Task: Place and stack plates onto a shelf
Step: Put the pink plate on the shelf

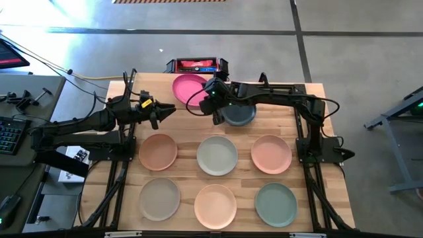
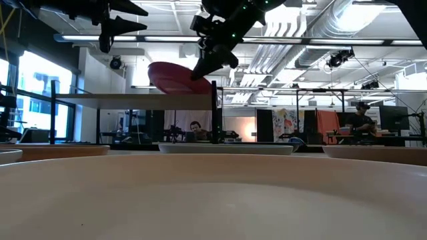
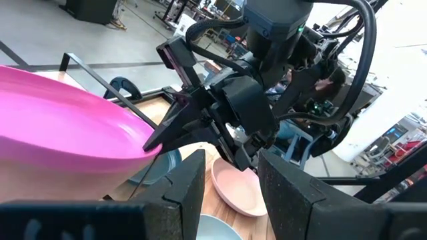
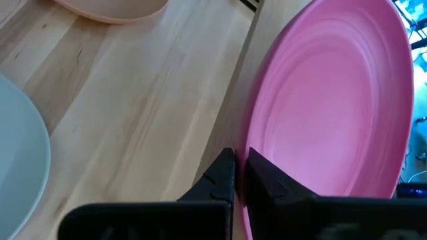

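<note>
High view puts the right gripper (image 1: 210, 93) at upper centre of the frame, its fingers pinched on the rim of the magenta plate (image 1: 188, 86), which lies tilted over the shelf (image 1: 147, 84) by the table's far edge. In the right wrist view the two dark fingers (image 4: 223, 175) are pressed onto that pink rim (image 4: 333, 113), with pale wood below. Low view shows the plate (image 2: 175, 77) slanted above the shelf board (image 2: 133, 100), upper middle. The left gripper (image 1: 161, 111) hovers just left of it, fingers spread and holding nothing. A dark grey plate (image 1: 241, 115) sits under the right arm. Six more plates lie in two rows across the lower table (image 1: 310, 198): salmon (image 1: 158, 151), pale sage (image 1: 217, 155), pink-peach (image 1: 271, 153), beige-grey (image 1: 159, 198), peach (image 1: 215, 205), muted green (image 1: 275, 204).
</note>
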Motion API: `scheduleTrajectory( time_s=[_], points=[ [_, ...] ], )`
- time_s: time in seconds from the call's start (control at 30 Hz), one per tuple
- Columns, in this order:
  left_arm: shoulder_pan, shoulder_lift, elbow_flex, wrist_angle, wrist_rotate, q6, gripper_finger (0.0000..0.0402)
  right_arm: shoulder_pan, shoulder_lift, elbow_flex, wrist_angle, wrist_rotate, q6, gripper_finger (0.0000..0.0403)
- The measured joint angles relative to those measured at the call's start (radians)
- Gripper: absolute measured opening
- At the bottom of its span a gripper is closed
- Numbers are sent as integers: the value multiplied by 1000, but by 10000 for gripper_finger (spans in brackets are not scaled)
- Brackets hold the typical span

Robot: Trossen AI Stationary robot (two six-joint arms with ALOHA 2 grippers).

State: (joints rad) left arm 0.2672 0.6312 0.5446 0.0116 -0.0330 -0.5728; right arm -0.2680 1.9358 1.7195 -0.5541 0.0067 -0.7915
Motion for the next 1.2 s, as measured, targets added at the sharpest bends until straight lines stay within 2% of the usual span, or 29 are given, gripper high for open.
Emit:
scheduleTrajectory(
  time_s=[0.7, 0.93, 1.07, 1.2],
  points=[
    [0, 0, 0, 0, 0, -14, 126, -2, 7, 0, -4, 18, -26, 1],
    [0, 0, 0, 0, 0, -26, 126, 10, 7, 0, -4, 19, -33, 34],
    [0, 0, 0, 0, 0, -26, 126, 9, 7, 0, -3, 62, -64, 56],
    [0, 0, 0, 0, 0, -27, 126, 8, 7, 0, -3, 89, -62, 61]
  ],
)
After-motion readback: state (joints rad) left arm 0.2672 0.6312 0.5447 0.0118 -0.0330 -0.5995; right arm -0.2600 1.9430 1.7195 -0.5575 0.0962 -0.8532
